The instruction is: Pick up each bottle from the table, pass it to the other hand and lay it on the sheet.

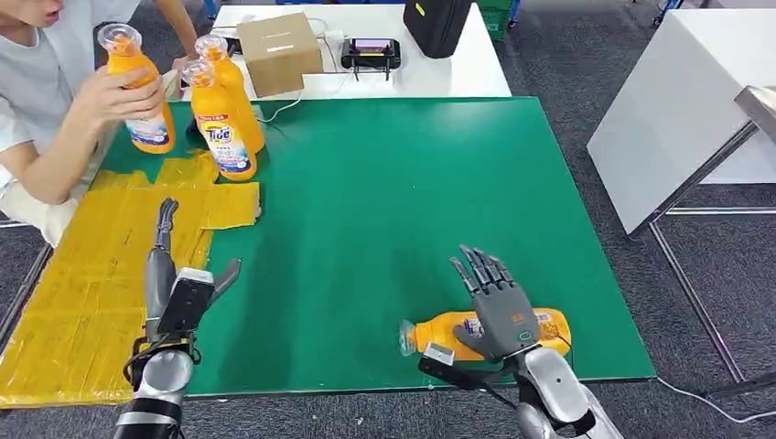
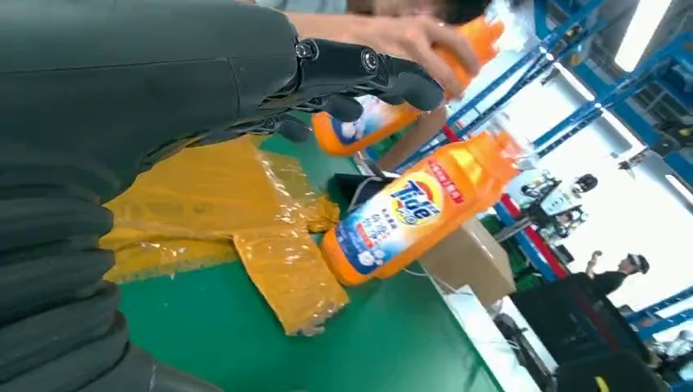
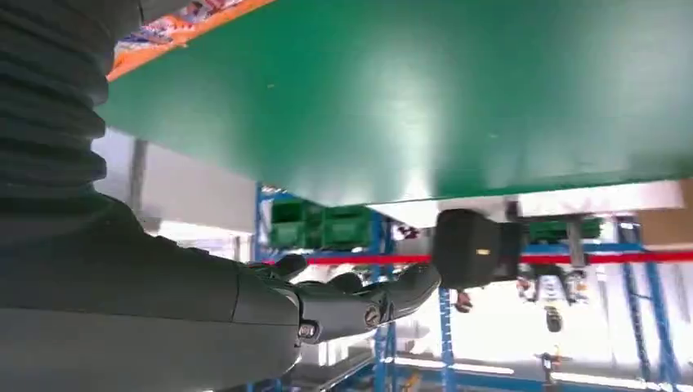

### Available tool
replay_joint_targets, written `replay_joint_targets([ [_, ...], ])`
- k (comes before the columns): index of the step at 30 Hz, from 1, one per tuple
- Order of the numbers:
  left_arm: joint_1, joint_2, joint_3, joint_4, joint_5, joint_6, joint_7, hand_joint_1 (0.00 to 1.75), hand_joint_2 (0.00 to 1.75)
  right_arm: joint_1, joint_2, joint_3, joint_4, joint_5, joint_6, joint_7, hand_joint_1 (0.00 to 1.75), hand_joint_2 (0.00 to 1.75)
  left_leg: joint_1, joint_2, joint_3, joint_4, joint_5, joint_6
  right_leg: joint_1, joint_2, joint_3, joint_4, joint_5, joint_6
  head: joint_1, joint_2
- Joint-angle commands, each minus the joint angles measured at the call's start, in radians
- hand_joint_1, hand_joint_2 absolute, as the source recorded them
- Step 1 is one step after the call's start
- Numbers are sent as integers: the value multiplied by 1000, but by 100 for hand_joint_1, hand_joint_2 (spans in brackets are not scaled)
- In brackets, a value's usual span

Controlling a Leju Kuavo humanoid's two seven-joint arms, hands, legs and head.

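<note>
Bottle [image 1: 485, 331] lies near the green table's front edge under the spread, released right robot hand [image 1: 499, 306].

The only legible brand I can read is "Tide", printed in blue letters on a yellow-and-orange roundel on the label of the front upright orange bottle [image 1: 222, 124] that stands at the far edge of the yellow sheet [image 1: 82, 283]. My left wrist view shows the same "Tide" logo on that bottle's blue-and-white label, with a red strip of small characters above it that are too small to read. The label on the lying bottle [image 1: 549, 327] under my right hand [image 1: 499, 306] is illegible. The label on the bottle in the person's hand [image 1: 108, 91] is likewise unreadable.
</note>
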Motion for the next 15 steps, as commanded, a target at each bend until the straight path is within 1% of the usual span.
replay_joint_targets([
  [1, -7, -12, -28, -10, 12, -11, 15, 0, 175, -3, 28, -73, 111, 2, 11, 11, 0, 175, 2, -1, 5, 0, -2, -1, 1, 3, 6, -2, -2, -2, 0, 0],
  [2, -6, -12, -27, -9, 14, -11, 16, 0, 175, -1, 23, -79, 112, 2, 11, 10, 0, 175, 1, -1, 3, 0, -1, -1, 1, 2, 4, -1, -1, -1, 0, 0],
  [3, -6, -13, -26, -9, 17, -11, 16, 0, 175, 0, 23, -82, 113, 1, 11, 10, 0, 175, 2, -2, 5, 0, -2, -2, 1, 3, 6, -2, -2, -2, 0, 0],
  [4, -5, -12, -25, -10, 20, -11, 15, 0, 175, 5, 24, -87, 108, -22, 19, -8, 0, 175, 1, -2, 3, -1, -1, -1, 1, 1, 4, -1, -1, -1, 0, 0],
  [5, -5, -12, -24, -8, 24, -11, 14, 0, 175, 8, 22, -84, 101, -56, 34, -35, 0, 175, 2, -2, 5, 0, -2, -2, 1, 3, 6, -2, -2, -2, 0, 0],
  [6, -7, -11, -24, -4, 29, -12, 12, 0, 175, 13, 18, -76, 90, -105, 50, -73, 0, 175, 1, -2, 3, -1, -1, -1, 1, 2, 4, -1, -1, -1, 0, 0],
  [7, -11, -10, -24, 5, 35, -13, 7, 0, 175, 19, 15, -67, 74, -158, 63, -118, 0, 175, 2, -3, 6, 0, -2, -2, 1, 3, 7, -1, -2, -2, 0, 0],
  [9, -18, -12, -27, 18, 41, -14, 0, 0, 175, 26, 12, -52, 48, -207, 55, -181, 0, 175, 1, -2, 3, -1, -1, -1, 1, 1, 3, -1, -1, -1, 0, 0],
  [10, -21, -14, -29, 19, 41, -15, 0, 0, 175, 26, 18, -49, 45, -204, 56, -176, 0, 175, 2, -3, 6, 0, -2, -2, 1, 2, 7, -1, -3, -2, 0, 0],
  [12, -22, -13, -29, 24, 42, -14, 0, 0, 175, 28, 19, -48, 33, -204, 56, -170, 0, 175, 1, -2, 3, 0, -1, -1, 0, 2, 3, -1, -1, -1, 0, 0],
  [13, -22, -13, -29, 24, 42, -14, 0, 0, 175, 28, 19, -48, 33, -204, 56, -170, 0, 175, 1, -2, 6, 0, -2, -2, 1, 3, 6, -1, -2, -2, 0, 0],
  [15, -22, -13, -29, 24, 42, -14, 0, 0, 175, 28, 19, -48, 33, -204, 56, -170, 0, 175, 1, -1, 3, 0, -1, -1, 0, 2, 3, -1, -1, -1, 0, 0],
])
